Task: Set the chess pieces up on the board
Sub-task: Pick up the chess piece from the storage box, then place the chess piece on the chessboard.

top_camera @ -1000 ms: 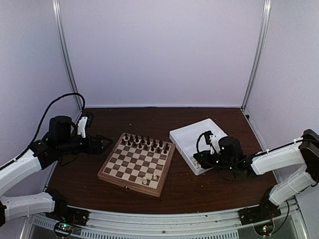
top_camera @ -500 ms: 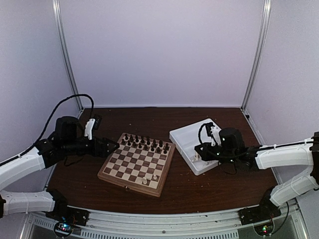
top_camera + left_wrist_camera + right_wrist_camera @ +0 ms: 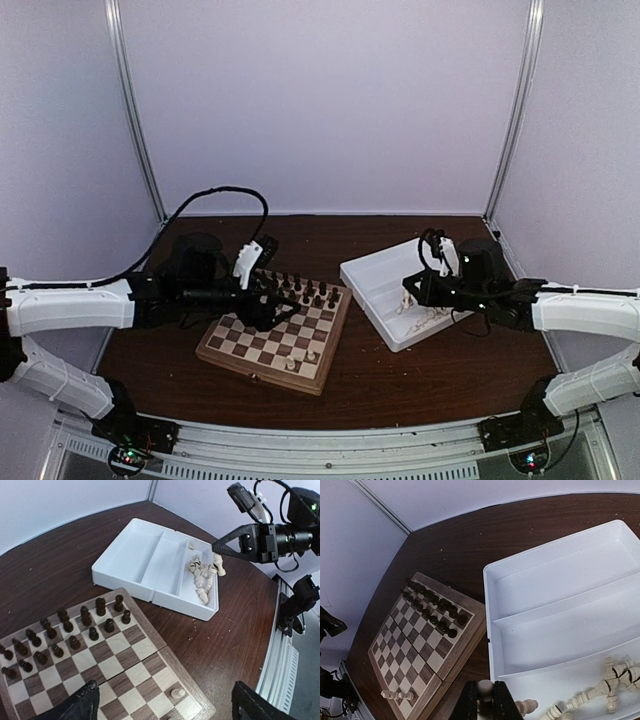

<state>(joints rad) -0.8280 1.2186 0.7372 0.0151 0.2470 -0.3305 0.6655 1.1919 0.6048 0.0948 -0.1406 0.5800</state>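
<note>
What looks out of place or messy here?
The cream pieces lie toppled in a heap in one end compartment of the tray; only two stand on the board. Pale specks dot the table beside the tray.

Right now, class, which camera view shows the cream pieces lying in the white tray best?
The left wrist view: the cream pieces lie whole and unblocked in the tray's end compartment. The right wrist view cuts them off at its bottom edge; the top view shows them tiny, beside the right hand, holding one.
</note>
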